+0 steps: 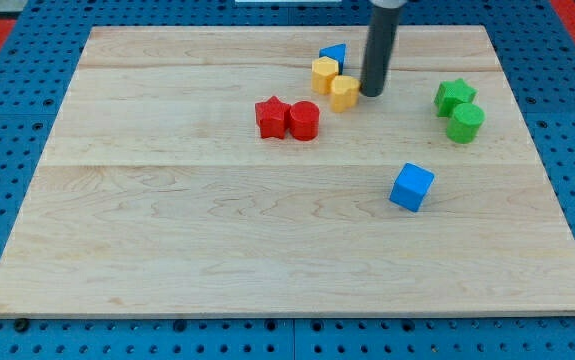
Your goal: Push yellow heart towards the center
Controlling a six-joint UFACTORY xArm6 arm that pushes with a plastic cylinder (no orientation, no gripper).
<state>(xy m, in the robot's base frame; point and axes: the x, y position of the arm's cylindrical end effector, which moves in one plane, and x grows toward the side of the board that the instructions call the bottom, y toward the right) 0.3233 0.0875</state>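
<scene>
The yellow heart (pixel 344 92) lies on the wooden board (pixel 217 230) near the view's top, a little right of the middle. My tip (pixel 371 94) stands right beside the heart, on its right side, touching or nearly touching it. A second yellow block (pixel 324 74), roughly hexagonal, sits just up and left of the heart, against it. A blue triangle (pixel 334 53) lies behind that yellow block, toward the view's top.
A red star (pixel 271 117) and a red cylinder (pixel 304 121) sit side by side, left of and below the heart. A green star (pixel 455 96) and a green cylinder (pixel 465 123) are at the right. A blue cube (pixel 411 187) lies lower right.
</scene>
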